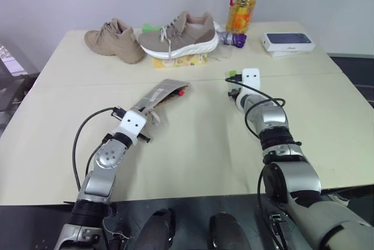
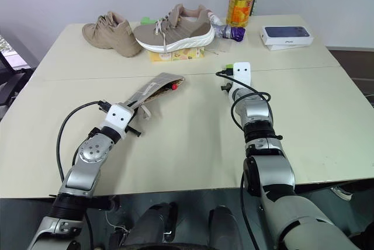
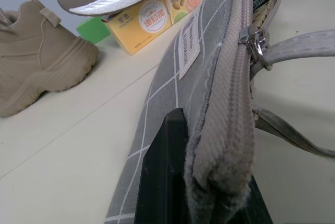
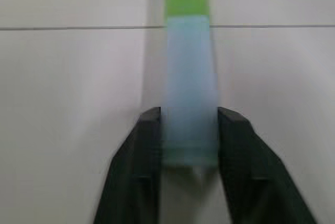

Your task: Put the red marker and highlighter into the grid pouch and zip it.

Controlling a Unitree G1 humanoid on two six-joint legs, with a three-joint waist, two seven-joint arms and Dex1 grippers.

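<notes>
Left claw (image 3: 204, 203): its fingers are clamping the near edge of the grid pouch.
Right claw (image 4: 188, 130): its fingers are squeezing the highlighter's base.
Grid pouch (image 1: 160, 93): held above the bench (image 1: 193, 145), mouth holding the red marker (image 1: 182, 92).
Highlighter (image 4: 189, 77): lying on the bench, green cap pointing away.

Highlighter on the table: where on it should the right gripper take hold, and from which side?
Grip the highlighter across its pale body, near the end opposite the green cap, coming in along its length from that end. It lies flat on the table with straight, parallel sides, and the right gripper already has a finger against each side there.
</notes>
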